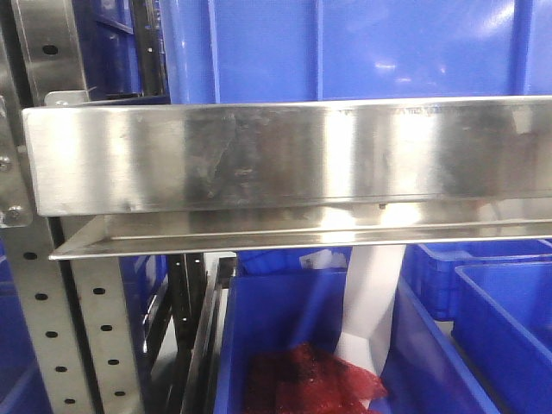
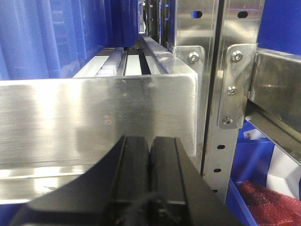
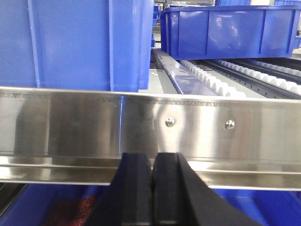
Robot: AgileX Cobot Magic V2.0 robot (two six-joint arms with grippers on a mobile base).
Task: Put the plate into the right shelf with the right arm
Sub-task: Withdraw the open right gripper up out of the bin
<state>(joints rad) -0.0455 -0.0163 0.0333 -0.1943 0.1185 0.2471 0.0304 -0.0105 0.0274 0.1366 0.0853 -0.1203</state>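
The plain white plate is not visible in any of the three views, so where it lies cannot be told from here. The black right gripper [image 3: 152, 188], low in the centre of the right wrist view, has its two fingers pressed flat together with nothing between them. The black left gripper [image 2: 149, 179], at the bottom centre of the left wrist view, is clenched the same way and also empty.

Each gripper faces the broad brushed stainless-steel front lip [image 3: 150, 125] of the shelf on its own side, which fills the middle band of each wrist view. Behind it, in the upper part of the right wrist frame, stand a tall blue plastic bin [image 3: 75, 42] on the left and a lower blue bin [image 3: 230, 30] on the right, with white roller tracks [image 3: 211, 80] between.

The main risk, as a judgement, is that the right arm advances on the shelf carrying nothing, since the plate is not in its jaws. A second risk is the closed fingers driving into the steel lip, which appears very near. Later, a held plate could catch that lip or strike a bin.
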